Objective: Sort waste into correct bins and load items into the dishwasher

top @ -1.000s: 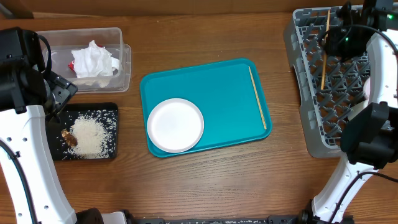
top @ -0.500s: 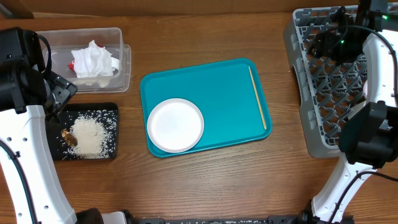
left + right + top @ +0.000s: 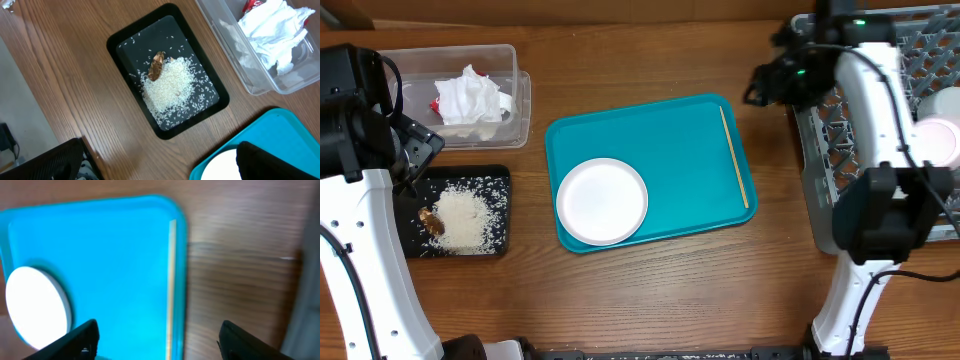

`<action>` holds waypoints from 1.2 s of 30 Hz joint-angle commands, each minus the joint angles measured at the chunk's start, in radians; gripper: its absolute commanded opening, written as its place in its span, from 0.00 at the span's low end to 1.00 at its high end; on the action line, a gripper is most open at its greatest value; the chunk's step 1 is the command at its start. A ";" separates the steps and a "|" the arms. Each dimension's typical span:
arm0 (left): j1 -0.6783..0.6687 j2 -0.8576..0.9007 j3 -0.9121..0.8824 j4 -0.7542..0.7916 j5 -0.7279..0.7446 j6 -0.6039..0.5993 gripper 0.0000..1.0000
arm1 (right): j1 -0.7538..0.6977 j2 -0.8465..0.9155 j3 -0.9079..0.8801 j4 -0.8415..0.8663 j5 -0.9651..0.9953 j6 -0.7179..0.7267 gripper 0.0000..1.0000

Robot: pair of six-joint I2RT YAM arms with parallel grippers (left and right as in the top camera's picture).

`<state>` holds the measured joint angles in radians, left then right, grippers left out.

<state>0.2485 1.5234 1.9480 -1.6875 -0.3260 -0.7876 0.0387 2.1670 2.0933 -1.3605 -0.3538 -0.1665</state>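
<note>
My right gripper [image 3: 760,86] hangs open and empty over the table between the dishwasher rack [image 3: 817,150] and the teal tray's far right corner. One wooden chopstick [image 3: 734,157] [image 3: 171,280] lies along the tray's right side, just below my fingertips [image 3: 82,337]. The white plate [image 3: 601,200] [image 3: 35,305] rests at the tray's front left. Tissues [image 3: 470,98] and a red wrapper [image 3: 250,5] sit in the clear tub [image 3: 520,110]. Rice [image 3: 460,218] and a brown scrap [image 3: 156,65] lie in the black tray [image 3: 495,240]. My left gripper [image 3: 415,150] [image 3: 160,165] hovers open beside the black tray.
The teal tray [image 3: 680,150] takes up the middle of the table. A white dish [image 3: 937,140] stands in the rack at the far right. My right arm arches over the rack's near half. Bare wood lies in front of the teal tray.
My right gripper opened over the rack, let go of the chopstick it held there, and swung left out of the rack to the teal tray's corner. The left arm stayed still.
</note>
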 commanded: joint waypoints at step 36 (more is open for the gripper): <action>0.000 0.001 -0.002 -0.002 -0.013 -0.024 1.00 | 0.270 -0.010 -0.472 0.410 0.405 0.313 0.79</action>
<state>0.2485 1.5234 1.9480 -1.6875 -0.3260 -0.7876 0.3073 2.1685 1.6283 -0.9588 0.0387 0.1307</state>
